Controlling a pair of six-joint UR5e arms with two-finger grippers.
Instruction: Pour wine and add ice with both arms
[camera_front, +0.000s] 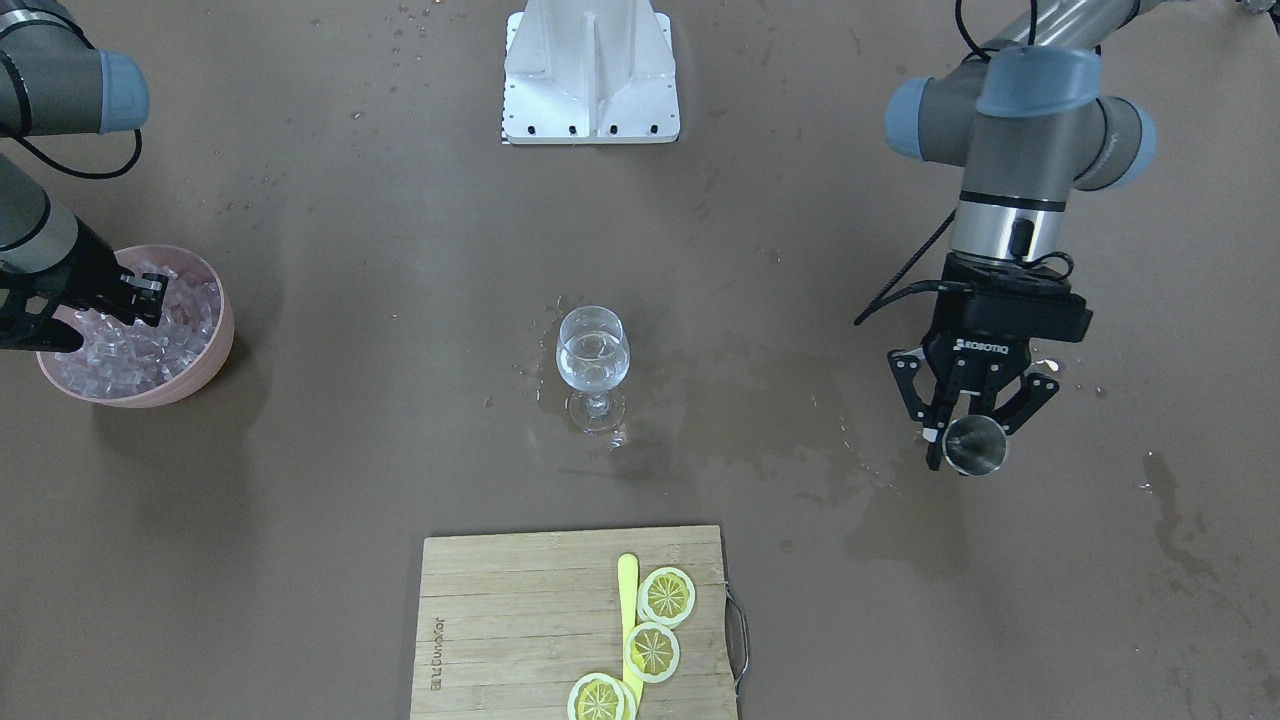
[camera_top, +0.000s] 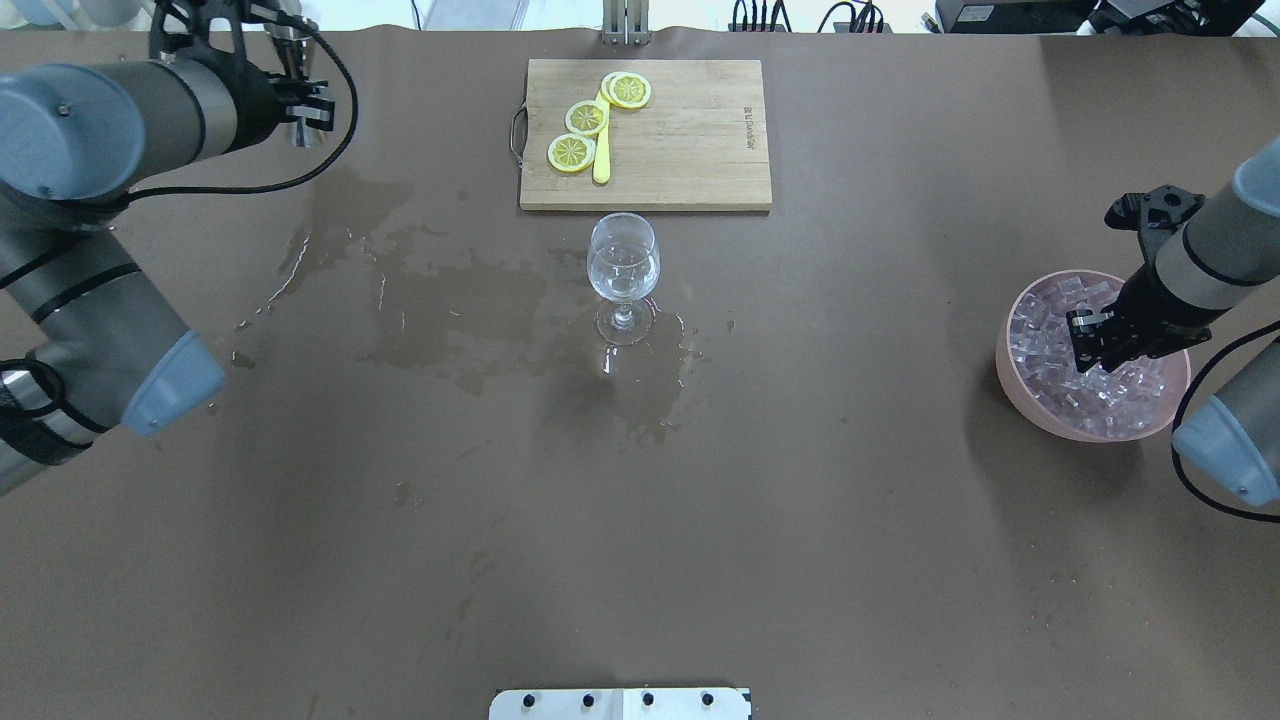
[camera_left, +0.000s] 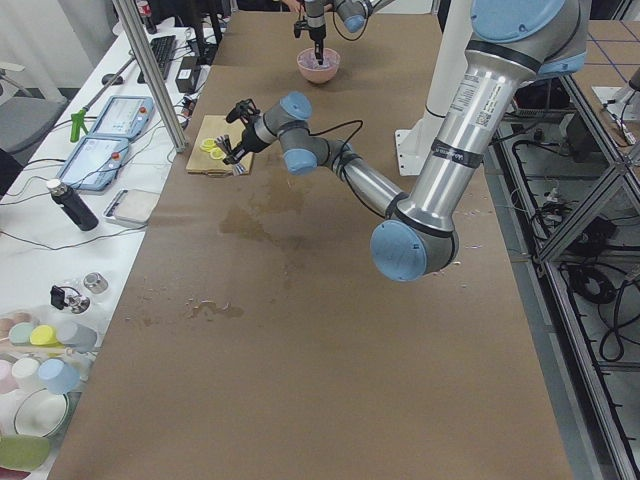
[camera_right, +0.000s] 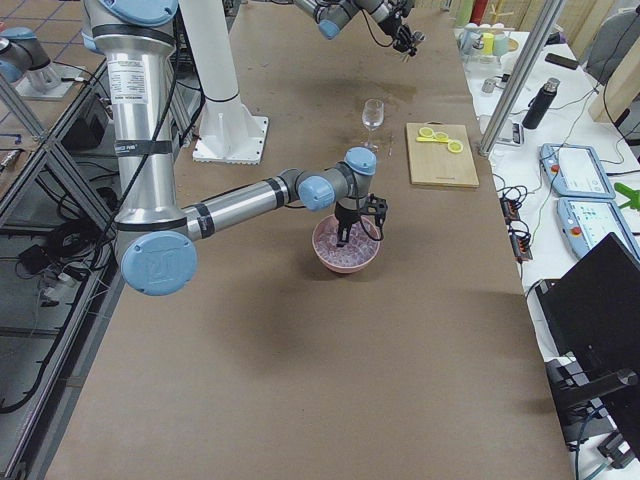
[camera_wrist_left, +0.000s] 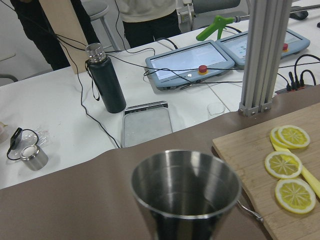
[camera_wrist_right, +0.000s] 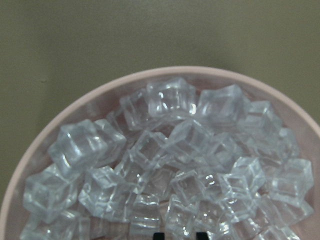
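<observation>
A wine glass (camera_front: 593, 360) stands at the table's middle with a little clear wine in it; it also shows in the overhead view (camera_top: 622, 270). My left gripper (camera_front: 968, 440) is shut on a small steel measuring cup (camera_front: 976, 446), held tipped above the table, well off to the glass's side. The left wrist view shows the cup (camera_wrist_left: 186, 192) looking empty. A pink bowl (camera_front: 222, 335) holds many clear ice cubes (camera_wrist_right: 170, 150). My right gripper (camera_top: 1092, 352) reaches down into the ice. Its fingertips (camera_wrist_right: 159, 235) stand about one cube's width apart, with a cube between them.
A wooden cutting board (camera_front: 500, 620) with four lemon slices (camera_front: 652, 650) and a yellow knife (camera_front: 628, 590) lies on the operators' side of the glass. The white square-based stand (camera_front: 590, 70) is at the robot's side. Wet patches (camera_top: 450, 300) spread around the glass.
</observation>
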